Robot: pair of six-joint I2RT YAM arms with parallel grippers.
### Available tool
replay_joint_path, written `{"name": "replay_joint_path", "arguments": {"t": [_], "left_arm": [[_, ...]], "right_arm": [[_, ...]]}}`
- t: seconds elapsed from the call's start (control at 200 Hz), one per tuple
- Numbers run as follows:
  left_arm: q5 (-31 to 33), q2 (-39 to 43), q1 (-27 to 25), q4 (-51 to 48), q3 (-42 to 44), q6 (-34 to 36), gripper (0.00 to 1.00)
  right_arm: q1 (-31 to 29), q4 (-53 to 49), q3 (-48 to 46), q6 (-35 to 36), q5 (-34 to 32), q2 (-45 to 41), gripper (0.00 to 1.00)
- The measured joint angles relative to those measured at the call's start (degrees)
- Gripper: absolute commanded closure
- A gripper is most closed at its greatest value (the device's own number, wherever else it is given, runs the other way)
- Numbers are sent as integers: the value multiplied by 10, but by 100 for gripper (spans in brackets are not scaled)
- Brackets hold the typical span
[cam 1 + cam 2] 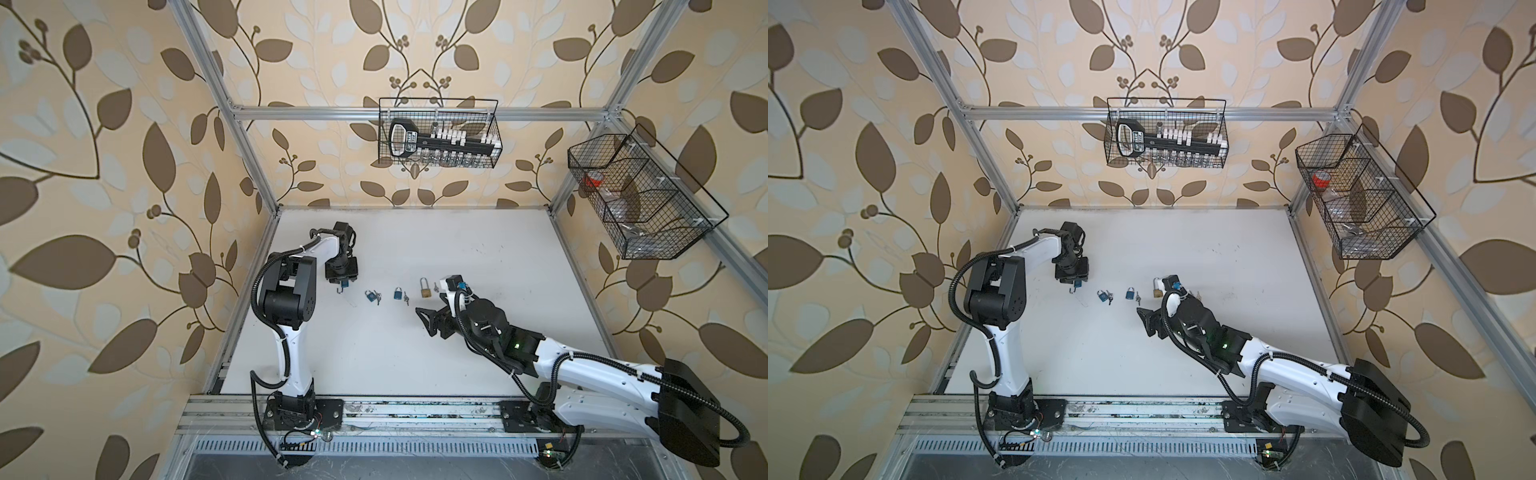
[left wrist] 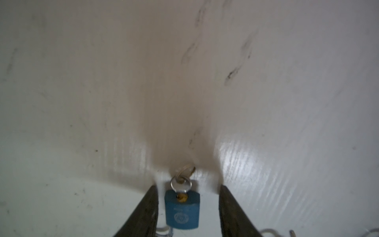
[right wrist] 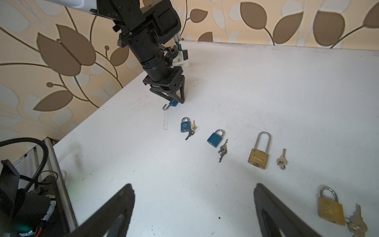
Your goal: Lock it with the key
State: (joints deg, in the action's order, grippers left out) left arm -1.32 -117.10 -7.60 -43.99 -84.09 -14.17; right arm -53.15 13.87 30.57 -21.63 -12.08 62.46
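A small blue padlock (image 2: 182,211) with its shackle swung open lies between the fingers of my left gripper (image 2: 187,186). A key (image 2: 185,171) on a ring sticks out of its keyhole end. A strip of white table shows on each side of the lock body, so the jaws stand open around it without touching. In both top views this padlock (image 1: 344,285) sits under the left gripper (image 1: 343,287) at the table's left middle. My right gripper (image 3: 193,185) hovers wide open over bare table, with nothing between its fingers.
A row of closed padlocks with loose keys runs rightward: a blue padlock (image 3: 185,124), a second blue one (image 3: 215,138), a long-shackled brass one (image 3: 259,156) and a brass one (image 3: 331,209). Wire baskets (image 1: 440,133) (image 1: 640,195) hang on the frame behind.
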Motion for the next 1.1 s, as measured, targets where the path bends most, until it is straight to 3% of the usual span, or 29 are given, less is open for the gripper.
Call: {"name": "replay_joint_path", "arguments": {"t": [0.1, 0.626, 0.806, 0.951, 1.101], "left_arm": [[2, -3, 0, -4, -4, 2, 63], [3, 10, -7, -7, 17, 6, 79], [-2, 28, -10, -9, 28, 23, 90], [-30, 116, -36, 2, 42, 68, 100], [-40, 276, -98, 68, 65, 129, 100]], "right_arm": [[0, 0, -4, 0, 0, -2, 9], [0, -2, -7, 0, -6, -9, 10], [4, -10, -7, -1, -22, -17, 10], [61, -30, 0, -16, -11, -20, 10], [128, -53, 20, -27, 26, -26, 10]]}}
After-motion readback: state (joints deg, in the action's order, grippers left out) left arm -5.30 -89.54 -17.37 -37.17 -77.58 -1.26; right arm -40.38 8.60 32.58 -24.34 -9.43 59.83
